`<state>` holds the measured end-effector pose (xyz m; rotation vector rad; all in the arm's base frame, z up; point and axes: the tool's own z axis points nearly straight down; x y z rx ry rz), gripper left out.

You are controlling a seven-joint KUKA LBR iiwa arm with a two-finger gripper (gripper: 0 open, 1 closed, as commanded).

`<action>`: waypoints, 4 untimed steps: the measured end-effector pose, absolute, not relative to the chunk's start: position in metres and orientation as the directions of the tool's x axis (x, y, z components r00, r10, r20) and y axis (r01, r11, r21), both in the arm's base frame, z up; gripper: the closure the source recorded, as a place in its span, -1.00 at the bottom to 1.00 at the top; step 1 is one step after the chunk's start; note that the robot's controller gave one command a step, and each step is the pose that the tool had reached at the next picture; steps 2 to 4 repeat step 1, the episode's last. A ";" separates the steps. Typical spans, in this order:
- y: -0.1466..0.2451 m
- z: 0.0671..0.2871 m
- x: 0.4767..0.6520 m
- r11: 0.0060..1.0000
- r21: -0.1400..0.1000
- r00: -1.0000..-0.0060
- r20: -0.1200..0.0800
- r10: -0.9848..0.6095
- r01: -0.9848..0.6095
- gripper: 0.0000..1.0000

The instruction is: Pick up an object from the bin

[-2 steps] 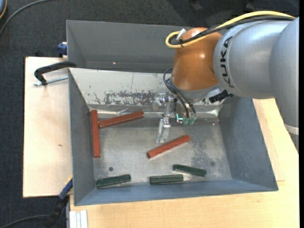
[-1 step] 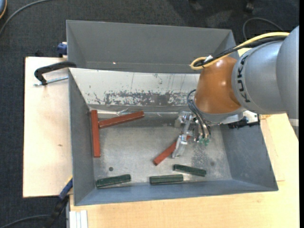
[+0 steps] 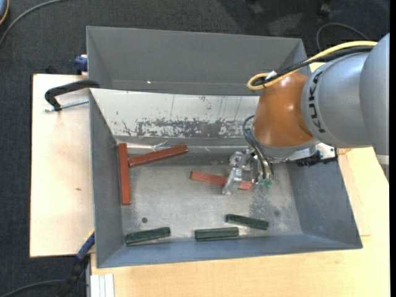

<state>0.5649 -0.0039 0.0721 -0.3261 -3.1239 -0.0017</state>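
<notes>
My gripper [image 3: 234,181] hangs low over the right middle of the bin floor, under the orange wrist cover. Its metal fingers sit on a short red-brown flat stick [image 3: 210,179] that lies on the floor and pokes out to the left of them. The far end of that stick shows just to the right of the fingers. A dark green bar [image 3: 247,221] lies a little in front of the gripper, toward the near wall.
Two longer red-brown sticks form an L at the left: one upright [image 3: 125,173], one slanting [image 3: 158,156]. Two more dark green bars [image 3: 216,233] [image 3: 148,235] lie along the near wall. The arm fills the bin's right rear corner.
</notes>
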 end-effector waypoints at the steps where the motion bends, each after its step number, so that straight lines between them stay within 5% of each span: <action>1: -0.010 0.206 0.584 0.963 0.005 -0.963 -0.015 0.268 0.268 1.00; 4: -0.010 0.206 0.584 0.963 0.005 -0.963 -0.015 0.268 0.268 1.00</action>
